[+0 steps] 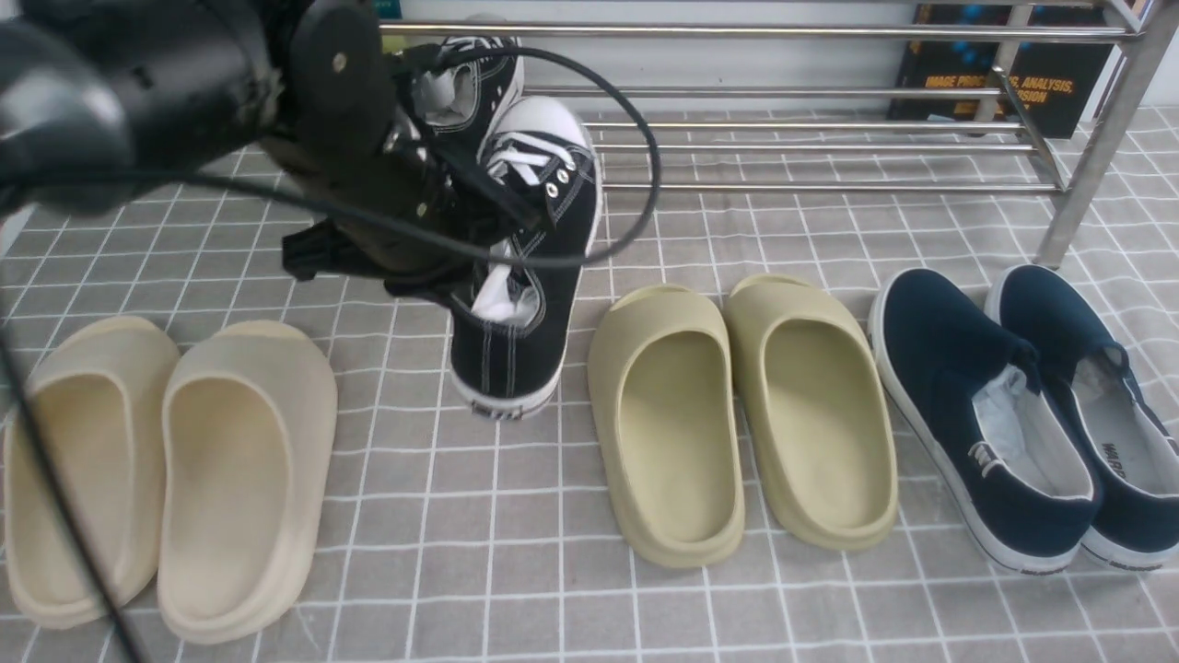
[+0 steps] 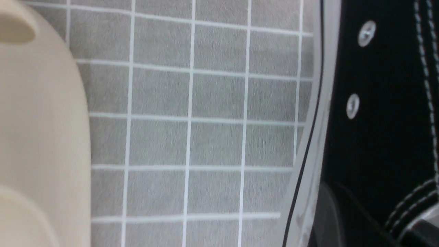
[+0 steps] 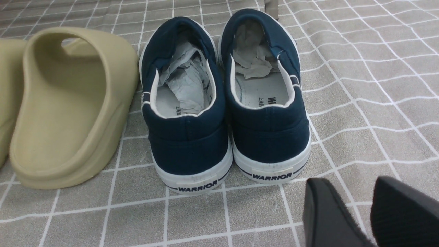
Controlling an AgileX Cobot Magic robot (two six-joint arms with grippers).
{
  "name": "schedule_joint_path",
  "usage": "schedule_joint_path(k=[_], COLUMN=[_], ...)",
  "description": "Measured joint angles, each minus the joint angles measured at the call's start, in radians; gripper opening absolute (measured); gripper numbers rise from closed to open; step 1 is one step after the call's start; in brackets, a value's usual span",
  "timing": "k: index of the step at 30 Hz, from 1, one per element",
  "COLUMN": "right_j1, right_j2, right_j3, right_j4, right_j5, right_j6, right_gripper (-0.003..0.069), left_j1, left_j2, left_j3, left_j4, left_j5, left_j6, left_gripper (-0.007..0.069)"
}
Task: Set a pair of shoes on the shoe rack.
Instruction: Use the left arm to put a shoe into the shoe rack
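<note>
1. Right wrist view: my right gripper (image 3: 353, 187) sits nearest, fingers (image 3: 329, 212) apart, empty.
2. My left gripper (image 1: 479, 249) is clamped on one black sneaker, toe pointing away.
3. Straight beyond it, along the cloth's (image 1: 829, 599) far edge, stands the shoe rack (image 1: 811, 147).

1. Heel patch (image 3: 197, 183), white, on the navy slip-on (image 3: 185, 137) beside the olive slipper (image 3: 68, 103): "WARRIOR" in dark capitals.
2. Heel patch on the other navy slip-on (image 3: 271, 137): "WARRIOR", same lettering.
3. Insole print (image 3: 272, 101) in that second shoe: "WA…" legible, the rest cut off by the collar; the small characters are too fine to read.
4. Dark book (image 1: 999, 87) behind the shoe rack (image 1: 783, 32): orange capitals "IMAGE PROC…", "ANALYSIS,", "…SION"; the remainder is covered by a rack tube.
5. Heel label of the black sneaker (image 1: 520, 350): print present, illegible.
</note>
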Motion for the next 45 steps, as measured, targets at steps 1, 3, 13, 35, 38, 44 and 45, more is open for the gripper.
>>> schedule_joint_path(k=[1,3,13,35,38,44,45], right_j1=[0.000,0.000,0.000,0.000,0.000,0.000,0.000], right_j2=[0.000,0.000,0.000,0.000,0.000,0.000,0.000], right_j3=[0.000,0.000,0.000,0.000,0.000,0.000,0.000], right_j4=[0.000,0.000,0.000,0.000,0.000,0.000,0.000], right_j5=[0.000,0.000,0.000,0.000,0.000,0.000,0.000], right_j6=[0.000,0.000,0.000,0.000,0.000,0.000,0.000], right_gripper=[0.0239,0.0239,0.0239,0.0239,0.0239,0.0239,0.0239], left_j1=[0.016,0.032,0.065,0.065,0.065,0.065,0.065], left_j2=[0.033,0.078,0.264,0.543,0.550,0.586,0.591], left_j3=[-0.032,-0.079,-0.327,-0.732,-0.735,-0.735,-0.735], left_j4=[-0.021,-0.046,-0.090,0.044,0.052,0.053,0.055], left_j5=[0.005,0.013,0.020,-0.045,-0.061,-0.062,-0.063], left_j6=[0.019,0.042,0.096,0.105,0.099,0.098,0.098], left_gripper=[-0.0013,-0.0013,-0.0013,-0.0013,-0.0013,-0.0013,-0.0013])
